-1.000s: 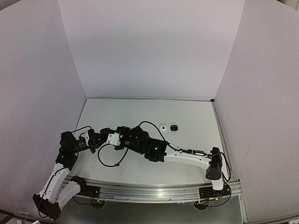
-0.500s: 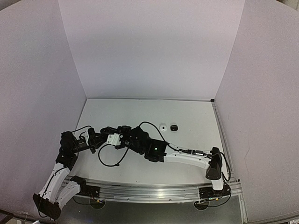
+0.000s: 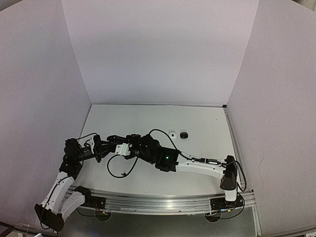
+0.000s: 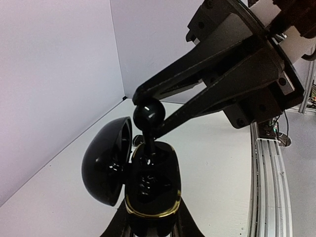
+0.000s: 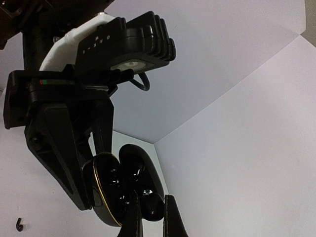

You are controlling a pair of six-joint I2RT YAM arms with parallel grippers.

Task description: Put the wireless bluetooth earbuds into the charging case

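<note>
- The black earbud (image 4: 149, 114) sits right at the top of the open charging case (image 4: 150, 185). Its thin end pokes down into the case and its round end sticks out.
- My right fingers (image 4: 148, 93) are pinched tight on the round end.
- My left fingers (image 4: 182, 228) squeeze the bottom of the case and hold it up, with the lid (image 4: 106, 168) swung open to one side.
- Out on the table (image 3: 197, 123) lie a small white thing (image 3: 173, 134) and a small black thing (image 3: 183, 135), side by side. They are too tiny for me to tell what they are.
- What could go wrong:
  - If I push while the earbud is tilted, it may jam on the edge and not drop into its hole.
  - If I push too hard, the case may slip or turn in my left fingers.
  - The earbud is smooth and round, so it could pop out of my pinch and fall.
</note>
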